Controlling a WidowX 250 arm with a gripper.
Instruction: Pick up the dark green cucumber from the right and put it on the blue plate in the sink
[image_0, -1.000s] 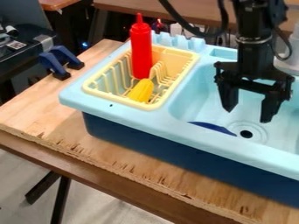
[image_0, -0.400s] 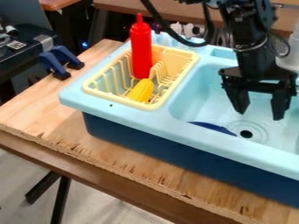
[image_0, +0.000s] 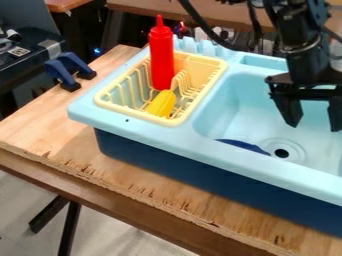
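Note:
My gripper (image_0: 315, 125) hangs over the right part of the light blue sink basin (image_0: 234, 107), its two fingers apart with nothing between them. Below and left of it, a dark blue object (image_0: 243, 145) lies against the basin's front wall, partly hidden by the rim, beside the drain (image_0: 281, 153). To the left, a pale yellow dish rack (image_0: 217, 66) holds an upright red bottle (image_0: 161, 57) and, in front of that, a yellow corn-like object (image_0: 161, 104).
The sink unit has a dark blue base (image_0: 167, 162) and stands on a wooden board (image_0: 80, 155). Blue clamps (image_0: 63, 72) grip the board's left edge. A dark box-like object (image_0: 27, 55) is at the far left.
My gripper has moved to the right across the basin and slightly up in the view, staying open. The bottle, corn-like object and dark blue object have not moved.

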